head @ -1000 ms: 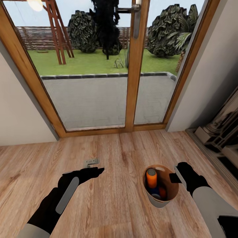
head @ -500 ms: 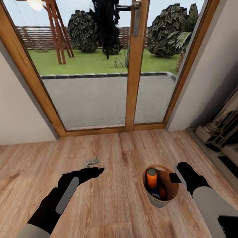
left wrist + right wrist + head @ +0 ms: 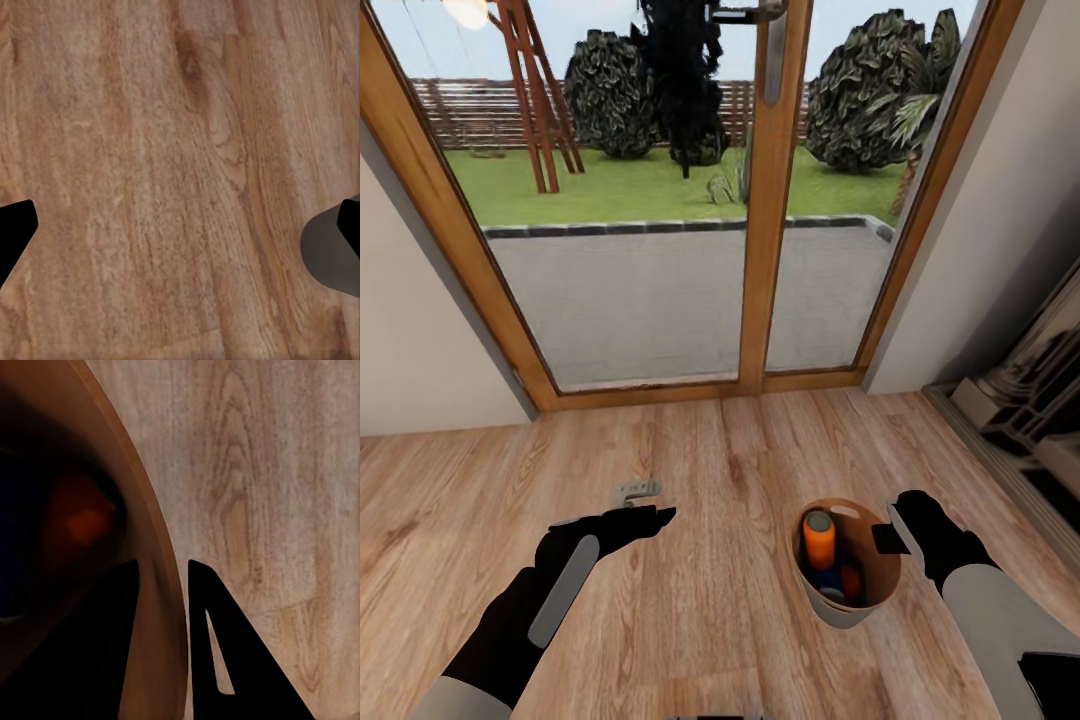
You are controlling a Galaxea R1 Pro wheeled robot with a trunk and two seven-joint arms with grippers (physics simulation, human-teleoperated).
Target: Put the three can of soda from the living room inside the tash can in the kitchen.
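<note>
The tash can (image 3: 843,609), a small round bin with a brown inner wall, is on or just over the wood floor at the lower right. Inside it are the three cans of soda: an upright orange can (image 3: 819,540), a dark blue can (image 3: 824,579) and another orange can (image 3: 851,582). My right gripper (image 3: 890,538) is shut on the bin's rim. In the right wrist view its fingers (image 3: 217,660) straddle the wall (image 3: 146,517), with an orange can (image 3: 79,521) in the shadow inside. My left gripper (image 3: 657,515) hovers open over bare floor, fingertips (image 3: 13,234) wide apart.
A glass double door (image 3: 660,290) in a wooden frame stands straight ahead, with a patio and garden beyond. A small metal bracket sits on the left arm. White walls flank the door, and a dark unit (image 3: 1030,400) lines the right side.
The head view has tilted down very slightly. Both arms, the bin and the cans sit where they were.
</note>
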